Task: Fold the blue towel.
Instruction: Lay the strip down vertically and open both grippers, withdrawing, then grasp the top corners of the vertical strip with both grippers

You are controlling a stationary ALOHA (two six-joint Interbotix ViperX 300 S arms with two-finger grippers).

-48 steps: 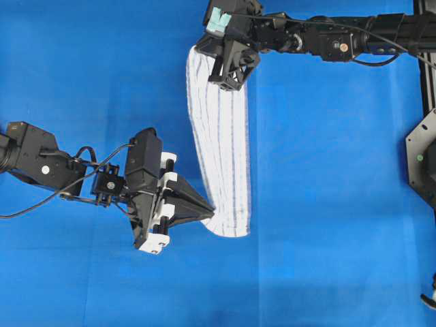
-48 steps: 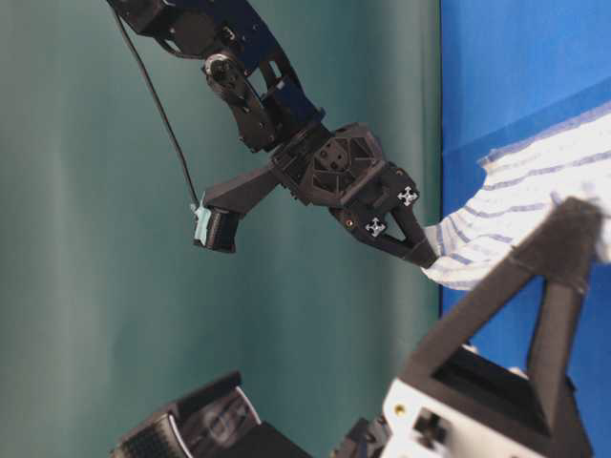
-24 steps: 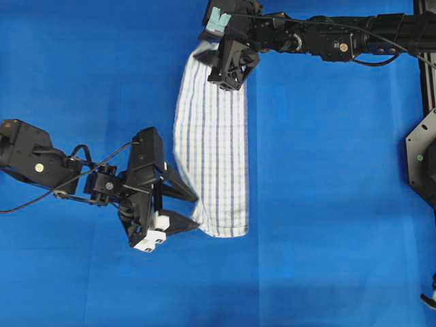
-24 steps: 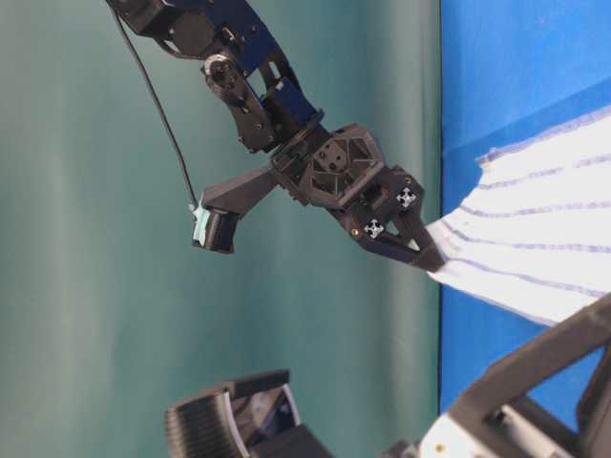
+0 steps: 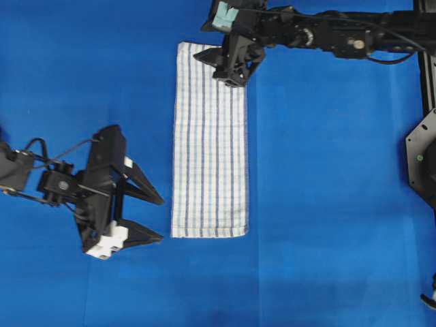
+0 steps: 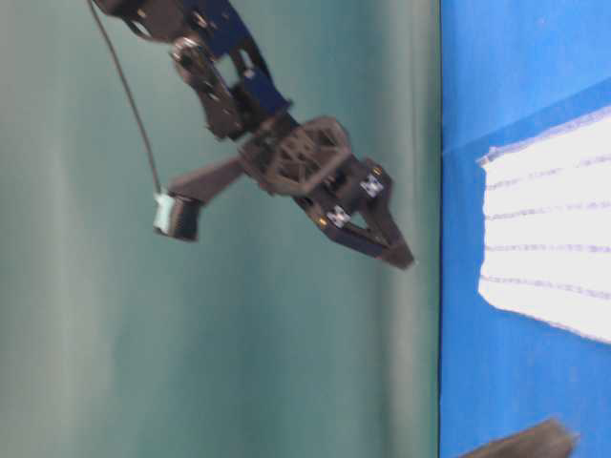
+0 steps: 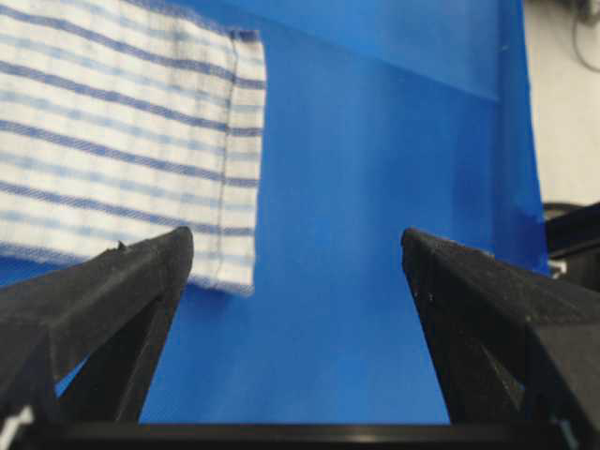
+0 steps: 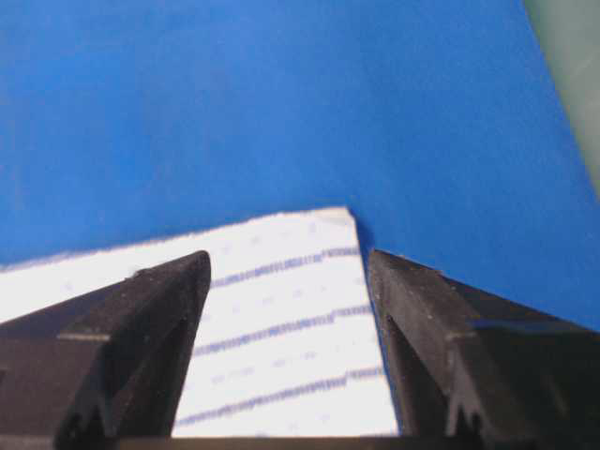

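The blue towel point(image 5: 210, 146) lies flat on the table as a long, narrow white strip with thin blue stripes. My left gripper point(image 5: 162, 219) stands open just left of the towel's near corner, apart from it, with only blue table between its fingers point(image 7: 131, 281). The towel's corner point(image 7: 122, 141) shows beyond the left finger. My right gripper point(image 5: 230, 76) hangs open over the towel's far end, holding nothing. In the right wrist view the towel point(image 8: 281, 319) shows between the spread fingers point(image 8: 422, 309). The table-level view has this gripper point(image 6: 401, 258) lifted off the towel point(image 6: 554, 258).
A plain blue covering point(image 5: 327, 204) spreads over the whole table. A black frame and mount point(image 5: 424, 150) stand along the right edge. A green backdrop point(image 6: 143, 334) lies beyond the table's far side.
Both grippers have opened and let go of the towel, which has dropped flat and spread wider. The left gripper has pulled back to the left; the right has lifted away from the far end.
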